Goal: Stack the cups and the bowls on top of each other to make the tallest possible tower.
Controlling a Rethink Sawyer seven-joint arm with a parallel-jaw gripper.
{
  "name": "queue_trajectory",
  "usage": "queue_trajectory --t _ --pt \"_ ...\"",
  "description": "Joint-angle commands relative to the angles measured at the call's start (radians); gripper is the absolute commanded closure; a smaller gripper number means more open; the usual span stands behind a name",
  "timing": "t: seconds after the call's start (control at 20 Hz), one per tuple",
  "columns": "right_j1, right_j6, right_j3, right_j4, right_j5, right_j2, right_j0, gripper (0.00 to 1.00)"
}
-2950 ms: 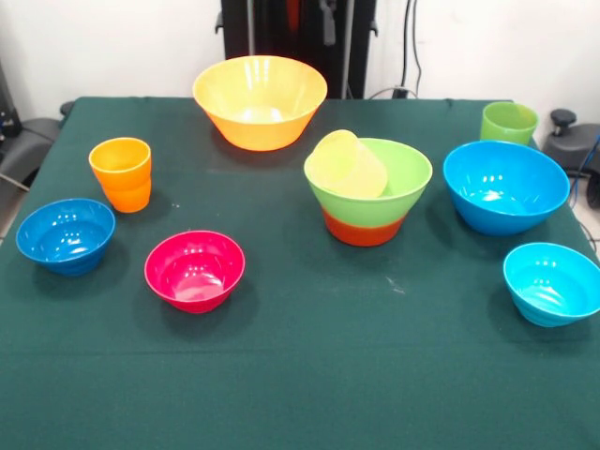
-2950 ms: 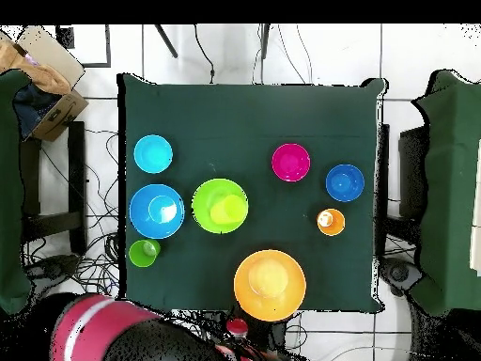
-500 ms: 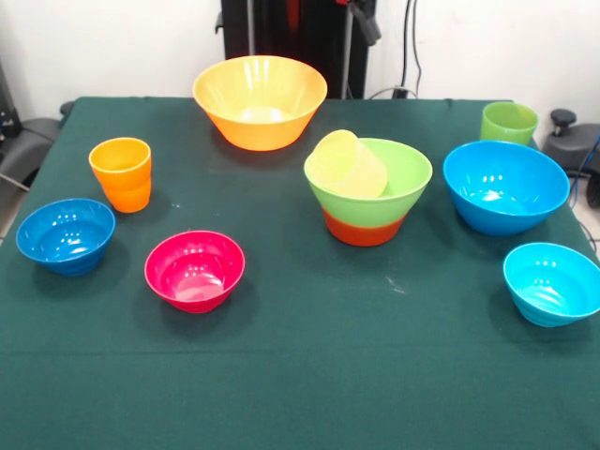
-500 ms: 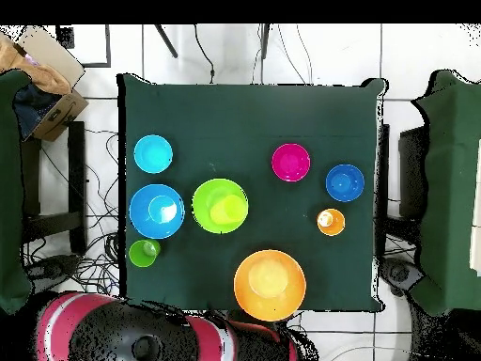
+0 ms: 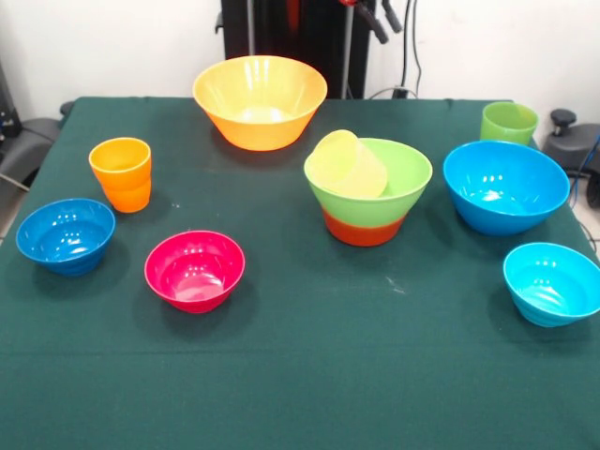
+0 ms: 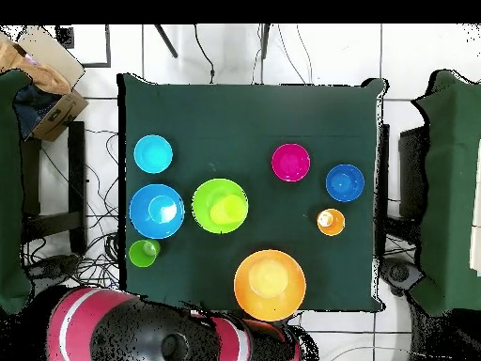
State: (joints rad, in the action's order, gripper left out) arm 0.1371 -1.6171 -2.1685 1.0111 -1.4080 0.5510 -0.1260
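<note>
The tower stands right of centre: the light green bowl [image 5: 398, 178] sits in the orange-red bowl [image 5: 364, 228], and the pale yellow cup [image 5: 349, 164] lies tilted inside it. Loose on the table are the big yellow-orange bowl [image 5: 260, 98], orange cup [image 5: 121, 173], small dark blue bowl [image 5: 65, 234], magenta bowl [image 5: 194, 270], light green cup [image 5: 508, 122], big blue bowl [image 5: 504, 186] and small cyan bowl [image 5: 551, 281]. My gripper [image 5: 375, 17] shows only as dark parts at the top edge, above and behind the tower, touching nothing.
The dark green table [image 5: 300, 375] holds everything. In the overhead view the red and black arm [image 6: 178, 338] lies off the table's bottom edge, near the yellow-orange bowl [image 6: 270, 283]. A cardboard box [image 6: 42, 70] and dark chairs [image 6: 442, 188] stand beside the table.
The arm has swung along the bottom edge in the overhead view, and dark gripper parts now show at the top of the front view. The cups and bowls have not moved.
</note>
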Motion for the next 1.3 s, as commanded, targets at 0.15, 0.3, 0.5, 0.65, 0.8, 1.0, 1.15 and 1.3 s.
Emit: queue_trajectory --t 0.15,0.3,0.5,0.65,0.8,1.0,1.15,1.3 --pt "-0.19 0.177 0.099 -0.11 0.292 -0.064 -0.269 0.0" --pt "-0.222 0.178 0.125 -0.176 0.526 0.0 -0.5 0.0" --pt "-0.25 0.113 0.147 -0.146 0.585 0.041 -0.611 0.0" --pt "-0.259 0.081 0.153 -0.126 0.598 0.058 -0.648 0.0" --pt "-0.255 0.057 0.153 -0.101 0.635 0.065 -0.68 0.0" --pt "-0.112 -0.107 0.102 0.045 0.419 -0.042 -0.477 0.0" --pt "-0.064 -0.162 0.082 0.107 0.417 -0.081 -0.45 0.0" --pt "-0.057 -0.08 0.063 0.073 0.373 -0.09 -0.443 0.0"
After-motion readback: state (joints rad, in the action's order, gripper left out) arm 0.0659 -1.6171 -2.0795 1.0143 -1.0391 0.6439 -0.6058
